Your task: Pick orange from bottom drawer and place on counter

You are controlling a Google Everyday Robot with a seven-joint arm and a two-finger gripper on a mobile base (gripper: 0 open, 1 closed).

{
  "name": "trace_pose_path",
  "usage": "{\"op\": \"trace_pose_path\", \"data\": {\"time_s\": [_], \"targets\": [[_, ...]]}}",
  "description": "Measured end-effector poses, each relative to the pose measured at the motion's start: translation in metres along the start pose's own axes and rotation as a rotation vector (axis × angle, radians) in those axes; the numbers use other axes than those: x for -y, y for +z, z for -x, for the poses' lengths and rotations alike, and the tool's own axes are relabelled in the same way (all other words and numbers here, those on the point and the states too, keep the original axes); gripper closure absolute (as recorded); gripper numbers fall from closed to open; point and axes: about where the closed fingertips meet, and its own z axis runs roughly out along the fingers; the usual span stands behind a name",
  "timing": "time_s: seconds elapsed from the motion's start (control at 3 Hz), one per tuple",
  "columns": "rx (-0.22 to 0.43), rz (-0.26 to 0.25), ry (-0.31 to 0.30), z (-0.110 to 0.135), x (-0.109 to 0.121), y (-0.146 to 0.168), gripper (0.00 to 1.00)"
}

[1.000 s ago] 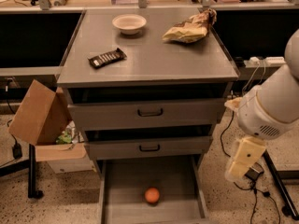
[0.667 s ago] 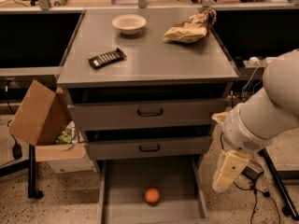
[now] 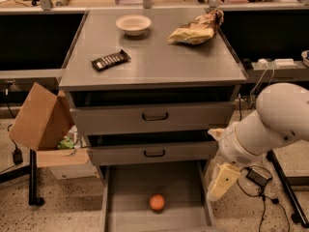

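The orange [image 3: 156, 202] lies near the front middle of the open bottom drawer [image 3: 129, 190], the lowest grey tray of the cabinet. The counter [image 3: 154, 62] is the flat grey top of the cabinet. My gripper [image 3: 221, 182] hangs from the white arm at the right, just beside the drawer's right wall, above and to the right of the orange. It holds nothing and does not touch the orange.
On the counter lie a white bowl [image 3: 133, 24], a dark snack bar [image 3: 110, 60] and a crumpled chip bag [image 3: 197, 29]. An open cardboard box [image 3: 41, 122] stands left of the cabinet. Cables [image 3: 256, 178] lie on the floor at the right.
My arm has swung left and down, bringing the gripper from well right of the cabinet to the right edge of the bottom drawer. The orange has not moved.
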Motion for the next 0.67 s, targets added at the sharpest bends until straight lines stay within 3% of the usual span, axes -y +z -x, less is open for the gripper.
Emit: {"op": "trace_pose_path", "data": {"time_s": [0.33, 0.67], "targets": [[0.001, 0.017, -0.035, -0.011, 0.006, 0.048, 0.0], [0.045, 0.034, -0.056, -0.025, 0.017, 0.108, 0.0]]}}
